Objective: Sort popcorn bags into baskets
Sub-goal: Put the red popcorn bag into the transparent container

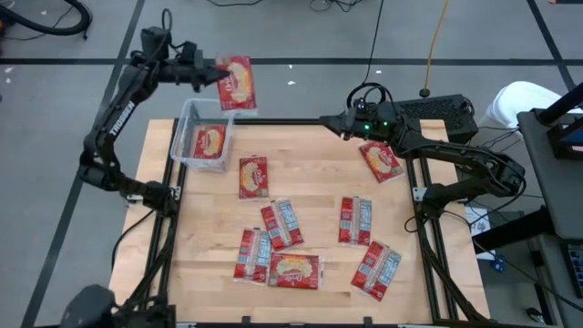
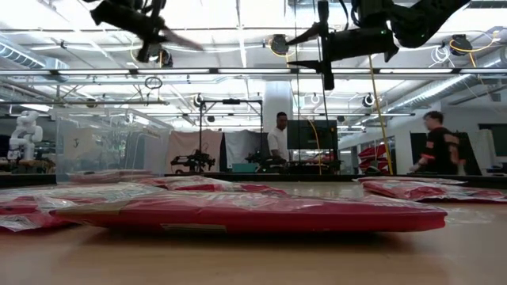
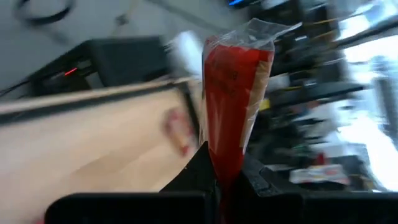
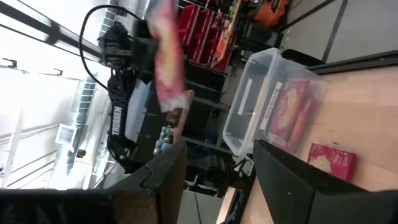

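My left gripper [image 1: 215, 76] is raised beyond the table's far left corner, shut on a red popcorn bag [image 1: 238, 84] that hangs in the air just past the clear plastic basket [image 1: 185, 117]. One bag [image 1: 209, 143] lies flat inside the basket. Several more bags lie flat on the wooden table, among them one [image 1: 253, 176] near the basket and one [image 1: 381, 161] at the right. My right gripper [image 1: 330, 119] hovers open over the table's far edge, pointing toward the left arm, with nothing between its fingers [image 4: 161, 174]. My left gripper pinches one long side of the bag [image 3: 224, 167] between its two fingers. The fingers come nearly level from the table's left and lie across the bag. The bag sticks out ahead of them, lifted clear, its printed face [image 1: 240, 87] turned up.
The basket [image 4: 249, 93] stands on the table's far left corner. The loose bags fill the table's middle and near part [image 1: 294, 270]; bare wood shows at the near left. A monitor arm and cables stand off the right edge [image 1: 547, 128]. People [image 2: 277, 134] are in the room behind.
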Controlling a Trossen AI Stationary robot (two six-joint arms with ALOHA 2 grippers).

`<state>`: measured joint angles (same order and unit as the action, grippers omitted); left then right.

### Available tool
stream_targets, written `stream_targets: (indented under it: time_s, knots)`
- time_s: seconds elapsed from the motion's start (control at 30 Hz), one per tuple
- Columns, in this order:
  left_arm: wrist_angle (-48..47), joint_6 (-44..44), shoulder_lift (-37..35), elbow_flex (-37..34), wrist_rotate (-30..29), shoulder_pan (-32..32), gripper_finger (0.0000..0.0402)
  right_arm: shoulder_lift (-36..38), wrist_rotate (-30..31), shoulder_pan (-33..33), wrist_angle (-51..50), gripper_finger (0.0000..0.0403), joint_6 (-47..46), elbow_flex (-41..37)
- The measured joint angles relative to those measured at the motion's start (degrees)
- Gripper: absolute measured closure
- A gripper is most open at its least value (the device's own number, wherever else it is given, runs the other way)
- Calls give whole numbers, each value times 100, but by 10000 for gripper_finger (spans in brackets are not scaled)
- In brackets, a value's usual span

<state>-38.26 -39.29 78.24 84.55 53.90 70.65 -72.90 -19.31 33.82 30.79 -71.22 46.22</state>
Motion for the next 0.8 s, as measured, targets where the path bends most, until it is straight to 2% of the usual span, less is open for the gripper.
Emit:
stream_targets:
  time_s: [0.1,0.23,0.33,0.43,0.57,0.8]
  knots:
    - [-1196,906,13,51,-403,135,383,0,2,-16,20,223,2,0]
    - [-2443,1998,46,50,-1322,142,382,0,2,-20,19,223,-14,0]
    - [-2924,2561,56,42,-2182,128,382,0,0,-20,17,223,-27,0]
    - [-2966,2988,54,42,-2834,140,382,0,0,-20,20,223,-65,0]
    - [-3037,3152,178,44,-2989,132,382,0,-3,-21,53,223,-114,0]
    - [-3508,3427,796,42,-3445,134,382,-2,-24,-129,68,223,-104,0]
